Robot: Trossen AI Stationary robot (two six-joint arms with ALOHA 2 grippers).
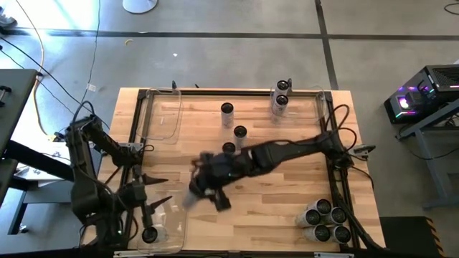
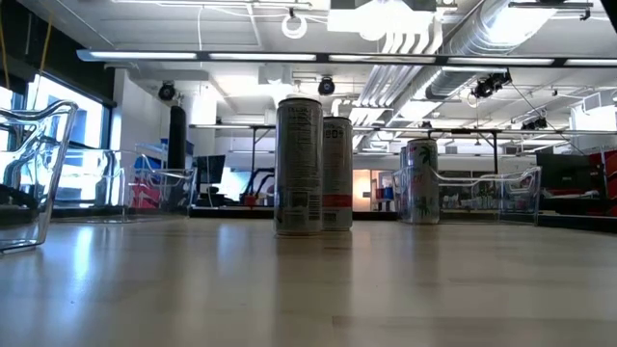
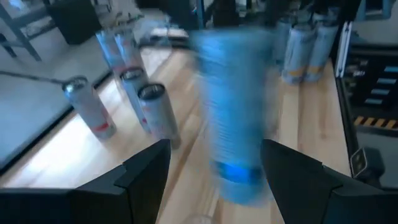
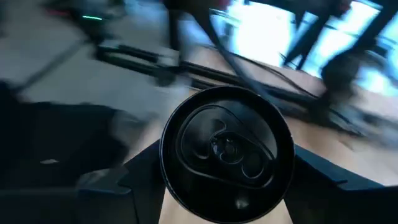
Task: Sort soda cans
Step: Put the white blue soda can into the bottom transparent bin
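Observation:
My right gripper (image 1: 197,193) reaches across to the table's near left and is shut on a soda can (image 4: 227,146) with a dark top. That can shows as a bluish blur (image 3: 239,112) in the left wrist view. My left gripper (image 1: 156,192) hangs open beside it, over the near-left clear bin (image 1: 172,229), which holds one can (image 1: 149,233). Its fingers (image 3: 149,174) touch nothing. Three cans (image 1: 240,132) stand upright mid-table, and two of them also show in the low view (image 2: 299,164). My right gripper pinches the can between its two fingers, one on each side of the can's wall just below the top rim (image 4: 168,171). The fingers slant downward from the table's right. The can is steeply tilted, with its top toward the wrist camera and its lower end (image 3: 239,186) above the wood.
Two cans (image 1: 281,100) stand in the clear bin at the far right (image 1: 305,107). Another clear bin (image 1: 161,115) sits at the far left. Several silvery cans (image 1: 326,222) cluster at the near right corner. A dark frame (image 1: 237,92) runs around the table edges.

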